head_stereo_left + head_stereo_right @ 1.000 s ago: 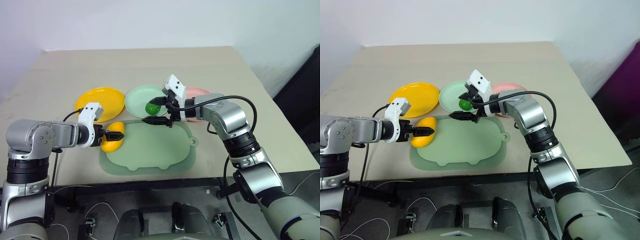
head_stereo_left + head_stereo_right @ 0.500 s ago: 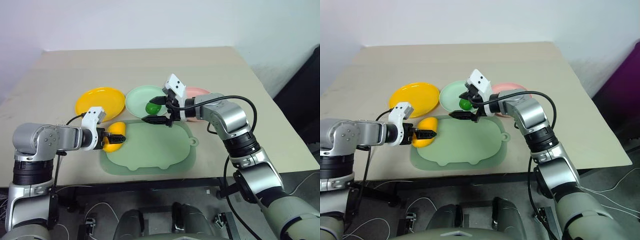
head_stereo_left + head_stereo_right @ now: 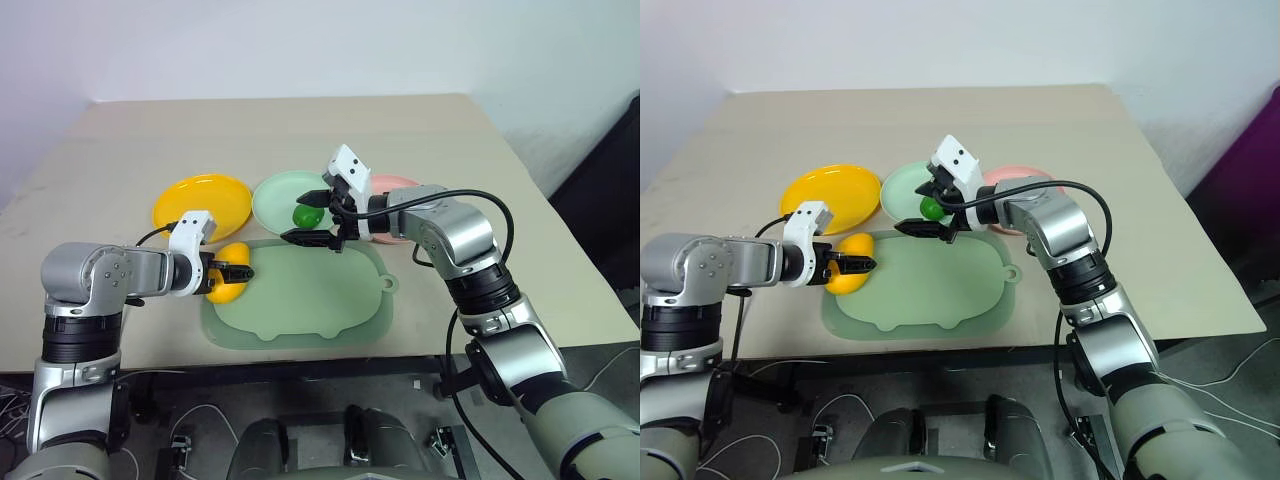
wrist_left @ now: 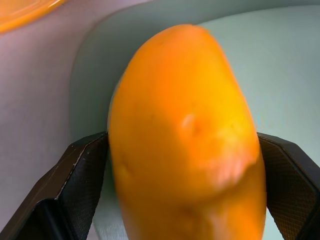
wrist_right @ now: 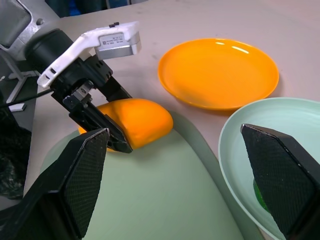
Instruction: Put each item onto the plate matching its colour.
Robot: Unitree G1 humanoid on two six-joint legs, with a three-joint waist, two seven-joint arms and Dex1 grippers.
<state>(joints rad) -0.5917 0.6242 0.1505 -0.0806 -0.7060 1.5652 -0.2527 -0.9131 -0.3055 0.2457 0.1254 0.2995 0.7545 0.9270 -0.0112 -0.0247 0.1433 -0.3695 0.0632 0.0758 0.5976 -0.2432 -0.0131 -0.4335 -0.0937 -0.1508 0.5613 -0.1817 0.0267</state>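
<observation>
A yellow curved fruit (image 3: 228, 286) lies on the left edge of the pale-green mat (image 3: 300, 300). My left gripper (image 3: 240, 271) is open, and the fruit (image 4: 185, 140) fills the gap between its fingers (image 4: 80, 185). A small green fruit (image 3: 305, 215) rests on the mint green plate (image 3: 275, 195). My right gripper (image 3: 298, 220) hangs open over that plate's front edge, holding nothing. The yellow plate (image 3: 200, 200) stands left of the green one. The pink plate (image 3: 395, 183) is mostly hidden behind my right arm.
The three plates stand in a row behind the mat, near mid-table. The mat has a small tab (image 3: 388, 284) on its right side. The beige table (image 3: 300, 130) stretches bare behind the plates, with its front edge just below the mat.
My left elbow has swung inward, and the left gripper has edged slightly further along the yellow fruit. The right arm, the plates and the fruits have not moved.
</observation>
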